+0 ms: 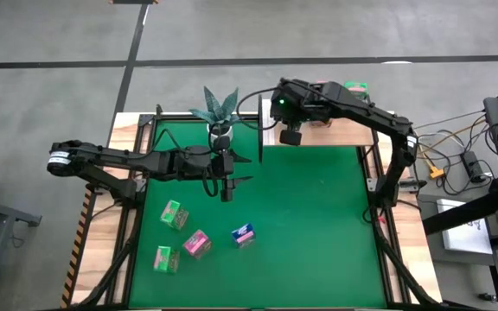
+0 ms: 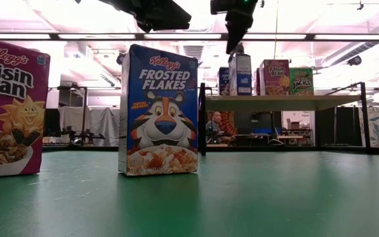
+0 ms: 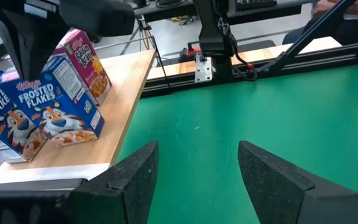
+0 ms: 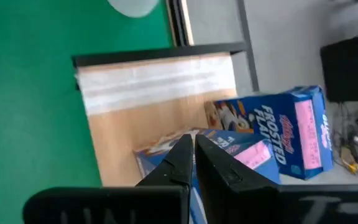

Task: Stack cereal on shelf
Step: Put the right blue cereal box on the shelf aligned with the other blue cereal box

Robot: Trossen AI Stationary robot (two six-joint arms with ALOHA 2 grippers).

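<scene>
The shelf (image 3: pixel 124 93) is a light-wood board at the mat's far edge. On it stand blue cereal boxes (image 3: pixel 58 109), a pink one (image 3: pixel 87 61) and a green one (image 2: pixel 301 81). My right gripper (image 4: pixel 192 160) is shut with nothing between its fingers, close above the blue boxes (image 4: pixel 272 134). My left gripper (image 3: pixel 197 163) hovers open over the mat's middle, holding nothing. Four more boxes lie on the mat toward its near left: two green (image 1: pixel 174 213) (image 1: pixel 165 258), one pink (image 1: pixel 196 244), one blue (image 1: pixel 244 234). My right gripper's shut fingers (image 3: pixel 28 59) point slanting down at the top of the blue boxes on the shelf. I cannot tell whether they touch a box.
A potted plant (image 1: pixel 219 108) stands at the mat's far edge, left of the shelf. The shelf has thin black uprights (image 2: pixel 202 118). Open green mat (image 1: pixel 318 225) lies to the right of the loose boxes. A person sits in the room beyond the shelf (image 2: pixel 214 124).
</scene>
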